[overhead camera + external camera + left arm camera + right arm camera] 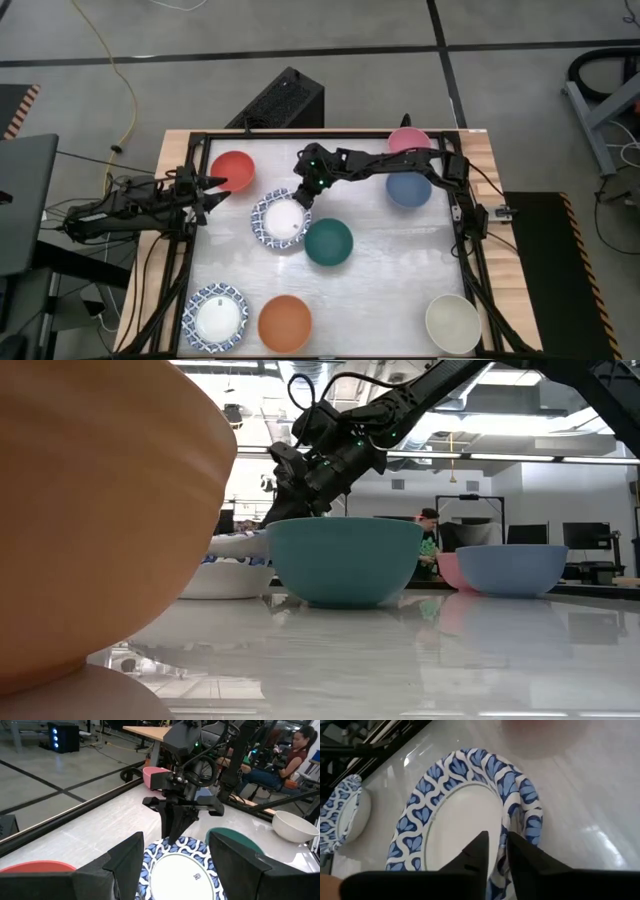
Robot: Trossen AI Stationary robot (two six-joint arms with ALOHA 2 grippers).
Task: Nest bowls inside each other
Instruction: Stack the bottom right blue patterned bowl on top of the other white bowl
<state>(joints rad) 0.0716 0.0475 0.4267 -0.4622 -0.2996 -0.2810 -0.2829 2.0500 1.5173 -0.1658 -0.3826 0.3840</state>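
My right gripper (303, 197) reaches from the right and points slanting down at the far rim of a blue-and-white patterned plate (268, 236) in mid-table. Its fingers stand slightly apart, one on either side of that rim (506, 827). The dark green bowl (328, 243) sits right beside the plate. Red bowl (232, 172), pink bowl (408, 140), blue bowl (408, 189), orange bowl (285, 322) and cream bowl (452, 322) each rest apart on the table. My left gripper (214, 190) waits open, level, beside the red bowl. My right gripper has its fingertips (481, 845) astride the patterned plate's far rim, coming slanting down from the table's far right. A narrow gap shows between them. I cannot tell whether they touch the rim. The plate sits on another patterned dish.
A second patterned plate (216, 318) lies at the near left. The black frame rail (190, 250) borders the white tabletop. Free room lies between the green bowl and the cream bowl. A person (295, 750) sits beyond the table's right side.
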